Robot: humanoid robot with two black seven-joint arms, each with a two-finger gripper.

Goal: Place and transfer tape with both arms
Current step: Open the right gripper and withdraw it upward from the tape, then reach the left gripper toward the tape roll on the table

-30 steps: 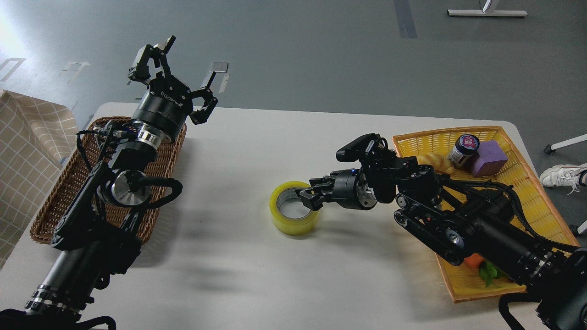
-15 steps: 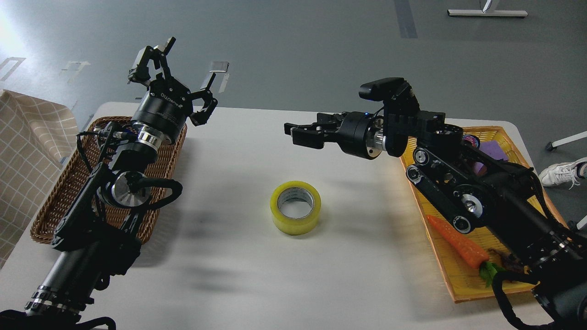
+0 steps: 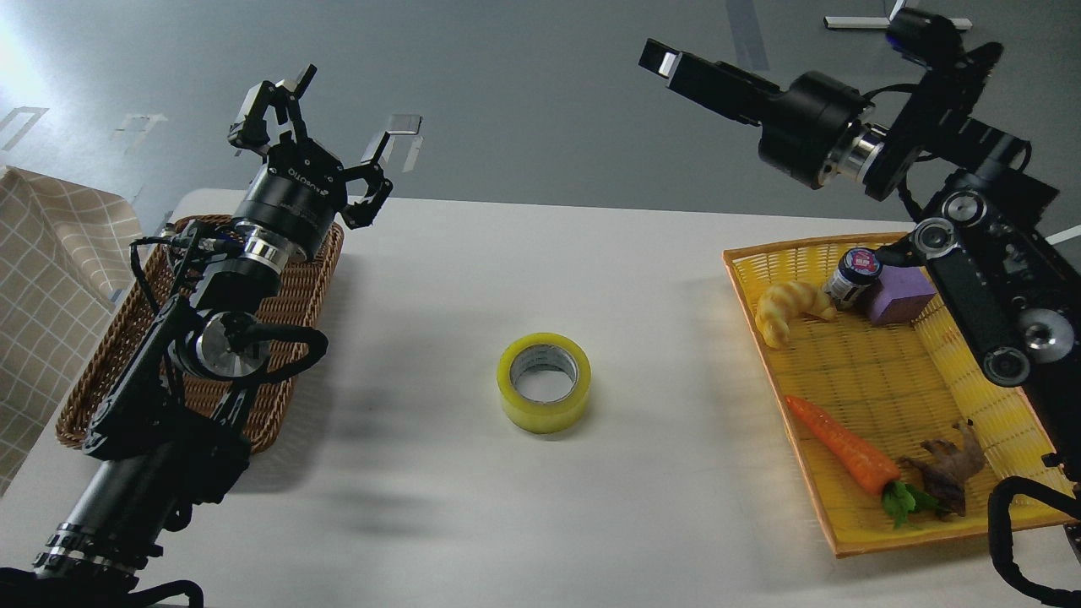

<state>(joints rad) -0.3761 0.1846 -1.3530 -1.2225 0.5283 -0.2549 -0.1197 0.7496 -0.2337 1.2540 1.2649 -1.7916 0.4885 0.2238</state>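
Note:
The tape (image 3: 544, 382), a yellow roll with a grey-white core, lies flat on the white table (image 3: 524, 523), near its middle, with nothing touching it. My left gripper (image 3: 325, 114) is open and empty, raised above the far end of the brown basket, well to the left of the tape. My right gripper (image 3: 667, 61) is held high at the upper right, far above and behind the tape, and points left. It is seen side-on, so its fingers cannot be told apart.
A brown wicker basket (image 3: 101, 380) stands at the table's left under my left arm. A yellow tray (image 3: 878, 363) at the right holds a croissant (image 3: 785, 308), a jar (image 3: 855, 274), a purple block (image 3: 899, 295) and a carrot (image 3: 840, 443). A checked cloth (image 3: 42, 279) hangs at the far left.
My right gripper has moved away from the tape, risen and swung back to the upper right. The tape stays flat on the table. My left arm has barely moved.

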